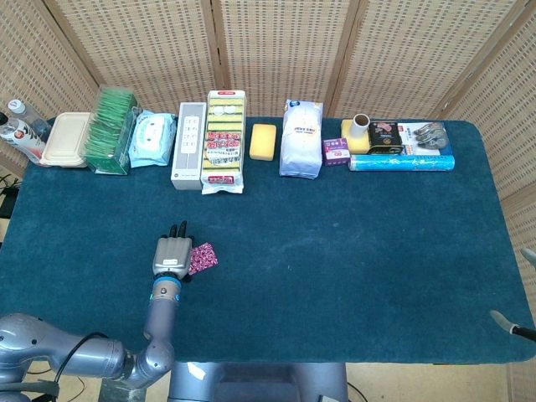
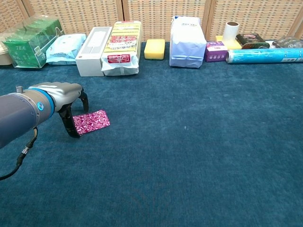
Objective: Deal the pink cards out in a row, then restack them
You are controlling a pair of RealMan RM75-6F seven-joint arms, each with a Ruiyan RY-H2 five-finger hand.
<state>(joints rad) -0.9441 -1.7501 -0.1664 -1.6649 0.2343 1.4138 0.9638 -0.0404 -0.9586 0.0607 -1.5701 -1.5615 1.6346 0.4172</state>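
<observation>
A small stack of pink patterned cards (image 1: 203, 257) lies flat on the blue tablecloth at the front left; the chest view shows the pink cards (image 2: 92, 121) too. My left hand (image 1: 170, 254) stands arched over their left end. In the chest view the left hand (image 2: 64, 97) has its dark fingertips (image 2: 74, 133) down on the cloth, touching the stack's left edge, with nothing lifted. Only grey tips of my right hand (image 1: 509, 323) show at the head view's far right edge, off the table.
Along the back edge stand a green tea box (image 1: 111, 130), wipes pack (image 1: 152, 139), white remote box (image 1: 188, 157), yellow-green packet (image 1: 224, 142), yellow sponge (image 1: 263, 141), white bag (image 1: 301, 139), purple box (image 1: 336, 151) and a blue roll (image 1: 402, 162).
</observation>
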